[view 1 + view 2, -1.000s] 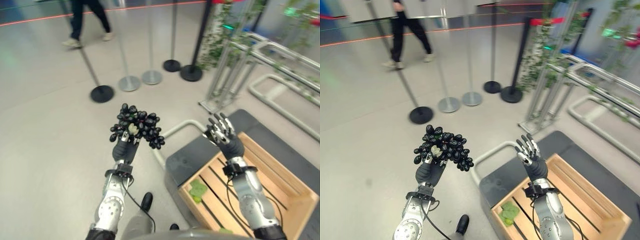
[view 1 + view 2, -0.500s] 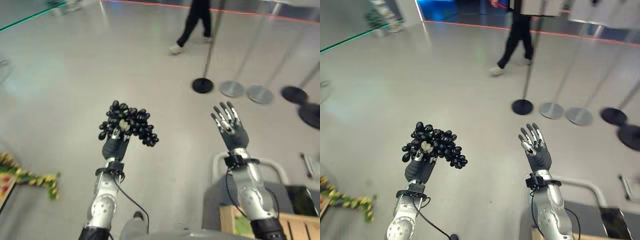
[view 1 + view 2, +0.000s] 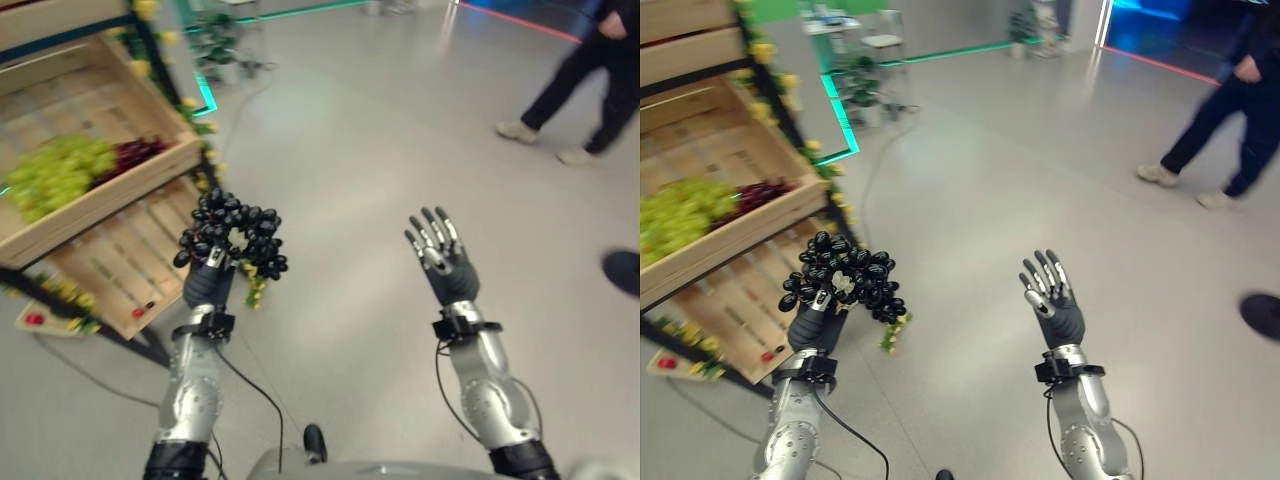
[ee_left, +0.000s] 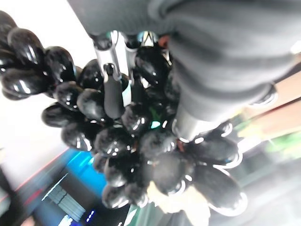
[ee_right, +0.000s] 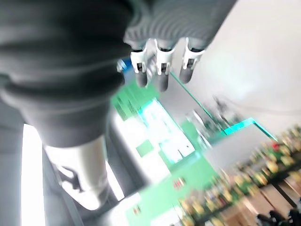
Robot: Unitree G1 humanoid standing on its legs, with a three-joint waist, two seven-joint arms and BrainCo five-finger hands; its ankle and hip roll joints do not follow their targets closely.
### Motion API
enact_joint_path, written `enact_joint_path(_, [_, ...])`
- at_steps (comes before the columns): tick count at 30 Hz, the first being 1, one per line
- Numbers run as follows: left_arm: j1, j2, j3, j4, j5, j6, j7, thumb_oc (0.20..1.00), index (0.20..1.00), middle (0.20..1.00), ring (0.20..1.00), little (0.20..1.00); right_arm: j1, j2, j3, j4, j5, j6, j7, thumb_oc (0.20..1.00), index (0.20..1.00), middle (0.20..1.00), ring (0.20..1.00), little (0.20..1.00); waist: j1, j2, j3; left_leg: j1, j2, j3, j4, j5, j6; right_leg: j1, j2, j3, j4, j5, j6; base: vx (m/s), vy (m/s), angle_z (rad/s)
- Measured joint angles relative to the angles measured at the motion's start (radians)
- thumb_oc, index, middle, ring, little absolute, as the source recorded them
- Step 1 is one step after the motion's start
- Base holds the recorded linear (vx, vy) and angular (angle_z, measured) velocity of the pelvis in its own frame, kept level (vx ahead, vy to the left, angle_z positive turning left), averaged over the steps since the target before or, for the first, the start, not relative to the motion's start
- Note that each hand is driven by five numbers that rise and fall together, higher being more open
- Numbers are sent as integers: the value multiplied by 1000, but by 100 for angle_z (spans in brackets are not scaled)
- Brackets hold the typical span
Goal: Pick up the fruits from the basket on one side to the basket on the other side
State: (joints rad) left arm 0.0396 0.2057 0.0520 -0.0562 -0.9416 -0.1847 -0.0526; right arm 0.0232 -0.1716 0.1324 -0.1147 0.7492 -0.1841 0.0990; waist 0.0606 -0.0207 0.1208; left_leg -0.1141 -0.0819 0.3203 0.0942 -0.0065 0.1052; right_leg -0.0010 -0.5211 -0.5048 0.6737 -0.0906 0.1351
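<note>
**Black grapes held up beside the wooden crate**

The left hand (image 3: pixel 207 283) is raised in front of the robot with its fingers curled round a bunch of black grapes (image 3: pixel 232 233), which it carries clear of the floor (image 3: pixel 370 150). From the wrist you can see the dark fingertips (image 4: pixel 113 96) pressed in among the glossy berries, with the thumb on the other side of the cluster.

Just to the left of the bunch stands a tilted wooden crate (image 3: pixel 120 185) on a display stand. Green grapes (image 3: pixel 55 172) lie heaped inside it, with a smaller bunch of red grapes (image 3: pixel 140 152) next to them, nearer the held bunch. Below that crate sits a lower slatted crate (image 3: pixel 115 265), trimmed along its edge with a leafy garland (image 3: pixel 195 115).

To the right of the held bunch, well apart from it, the right hand (image 3: pixel 443 265) is lifted with straight, spread fingers, carrying nothing.

Far beyond the crate, at the right side of the room, a person's legs (image 3: pixel 575 85) in dark trousers and pale shoes cross the floor.
</note>
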Motion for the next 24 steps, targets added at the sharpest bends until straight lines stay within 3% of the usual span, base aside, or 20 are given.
enact_joint_path(1, [4, 5, -1, 1, 9, -8, 7, 200, 200, 200, 200, 200, -6, -3, -6, -1, -17, 2, 0, 1000, 1000, 1000, 1000, 1000, -12, 20, 11, 24, -8, -63, -29, 7, 16, -99, 114, 152, 61, -50, 8, 374, 133, 144])
enact_joint_path(2, [8, 4, -1, 3, 17, -9, 7, 200, 200, 200, 200, 200, -5, -7, -8, -5, -22, 3, 0, 1000, 1000, 1000, 1000, 1000, -13, 34, 21, 45, -6, -92, -51, 1, 21, -151, 169, 200, 82, -79, 4, 474, 121, 170])
enact_joint_path(3, [5, -1, -15, 4, 25, -7, 16, 200, 200, 200, 200, 200, 2, 0, -26, -3, -22, 2, 3, 1000, 1000, 1000, 1000, 1000, -21, 68, 45, 76, -6, -215, -61, 8, 18, -229, 307, 275, 64, -123, -8, 314, -36, 128])
enact_joint_path(4, [0, 5, -30, 4, 27, -6, 15, 200, 200, 200, 200, 200, 17, 8, -43, -6, -22, 1, 5, 1000, 1000, 1000, 1000, 1000, -32, 74, 50, 81, -4, -248, -65, 1, 15, -248, 316, 243, 19, -130, -32, 298, -89, 189])
enact_joint_path(5, [3, 13, -53, -14, 41, -1, 8, 200, 200, 200, 200, 200, 36, 8, -65, -2, -22, 2, 5, 1000, 1000, 1000, 1000, 1000, -65, 65, 53, 100, -18, -260, -73, 12, 16, -279, 282, 163, -80, -129, -41, 351, -158, 164])
enact_joint_path(6, [5, 10, -56, -20, 51, 1, 4, 200, 200, 200, 200, 200, 43, 1, -72, -1, -22, 3, 6, 1000, 1000, 1000, 1000, 1000, -81, 64, 57, 106, -25, -260, -79, 15, 24, -294, 267, 143, -130, -119, -48, 582, -222, 175])
enact_joint_path(7, [8, 4, -61, -26, 60, 1, 1, 200, 200, 200, 200, 200, 58, -14, -85, 8, -22, 3, 7, 1000, 1000, 1000, 1000, 1000, -84, 57, 57, 122, -37, -310, -68, -20, 20, -344, 300, 222, -285, -84, -16, 474, -176, 108])
enact_joint_path(8, [7, -2, -59, -21, 60, 1, -1, 200, 200, 200, 200, 200, 59, -19, -84, 23, -22, 4, 9, 1000, 1000, 1000, 1000, 1000, -85, 59, 58, 120, -34, -348, -48, -34, 17, -352, 355, 352, -375, -67, 9, 547, -185, 159])
enact_joint_path(9, [-9, 9, -62, -1, 59, 2, -2, 200, 200, 200, 200, 200, 73, -13, -95, 34, -22, 12, 6, 1000, 1000, 1000, 1000, 1000, -114, 61, 66, 123, -24, -406, -24, -45, 1, -330, 410, 495, -548, -19, 44, 221, -92, 147])
enact_joint_path(10, [-10, 23, -67, -1, 61, 3, -5, 200, 200, 200, 200, 200, 74, -4, -99, 34, -22, 12, 5, 1000, 1000, 1000, 1000, 1000, -124, 48, 70, 141, -24, -418, -33, -50, -6, -342, 403, 491, -579, 5, 33, 335, -144, 180])
enact_joint_path(11, [-8, 39, -77, 1, 66, 3, -14, 200, 200, 200, 200, 200, 76, 4, -106, 32, -22, 12, 6, 1000, 1000, 1000, 1000, 1000, -139, 19, 68, 163, -33, -431, -46, -63, -21, -348, 369, 424, -616, 43, 8, 196, -96, 112])
enact_joint_path(13, [15, 39, -94, 1, 67, 4, -20, 200, 200, 200, 200, 200, 94, 4, -116, 34, -23, 12, 7, 1000, 1000, 1000, 1000, 1000, -129, -1, 58, 234, -43, -471, -80, -90, -41, -327, 342, 383, -569, 59, 2, 371, -212, 95])
enact_joint_path(14, [30, 28, -99, 1, 67, 4, -22, 200, 200, 200, 200, 200, 101, -2, -124, 46, -28, 12, 9, 1000, 1000, 1000, 1000, 1000, -124, 0, 51, 274, -31, -499, -88, -121, -56, -306, 342, 386, -548, 128, -15, 352, -209, 81])
enact_joint_path(16, [31, 8, -109, -4, 69, 5, -24, 200, 200, 200, 200, 200, 108, -19, -145, 55, -32, 16, 11, 1000, 1000, 1000, 1000, 1000, -140, 39, 36, 286, 7, -544, -67, -166, -85, -302, 366, 357, -484, 144, -16, 272, -190, 74])
enact_joint_path(17, [31, 6, -114, -23, 81, 4, -36, 200, 200, 200, 200, 200, 102, -30, -165, 54, -32, 16, 16, 1000, 1000, 1000, 1000, 1000, -154, 59, 25, 297, 38, -538, -60, -177, -109, -295, 394, 336, -463, 182, -97, 298, -243, 64])
enact_joint_path(18, [30, 4, -113, -28, 89, 4, -41, 200, 200, 200, 200, 200, 94, -41, -167, 56, -32, 16, 17, 1000, 1000, 1000, 1000, 1000, -153, 71, 23, 300, 54, -527, -59, -177, -111, -291, 411, 324, -460, 170, -129, 360, -294, 65])
enact_joint_path(19, [2, -3, -117, -16, 105, 9, -46, 200, 200, 200, 200, 200, 83, -45, -191, 71, -37, 24, 23, 1000, 1000, 1000, 1000, 1000, -174, 71, 37, 237, 65, -481, 97, -213, -183, -239, 413, 288, -479, 170, -157, 149, -241, 38])
enact_joint_path(21, [-4, 3, -118, -16, 106, 10, -52, 200, 200, 200, 200, 200, 83, -56, -198, 68, -40, 22, 25, 1000, 1000, 1000, 1000, 1000, -166, 62, 41, 169, 65, -422, 287, -181, -216, -167, 429, 277, -509, 130, -169, 145, -276, 27])
enact_joint_path(22, [-16, 10, -118, -20, 107, 10, -56, 200, 200, 200, 200, 200, 92, -59, -198, 65, -40, 22, 25, 1000, 1000, 1000, 1000, 1000, -168, 48, 43, 103, 64, -390, 461, -148, -279, -134, 431, 273, -533, 113, -172, 92, -203, 6])
enact_joint_path(24, [-19, 6, -118, -23, 107, 3, -60, 200, 200, 200, 200, 200, 105, -80, -186, 57, -40, 22, 26, 1000, 1000, 1000, 1000, 1000, -155, 45, 50, 43, 73, -389, 595, -67, -317, -79, 445, 259, -545, 85, -191, 197, -315, 10])
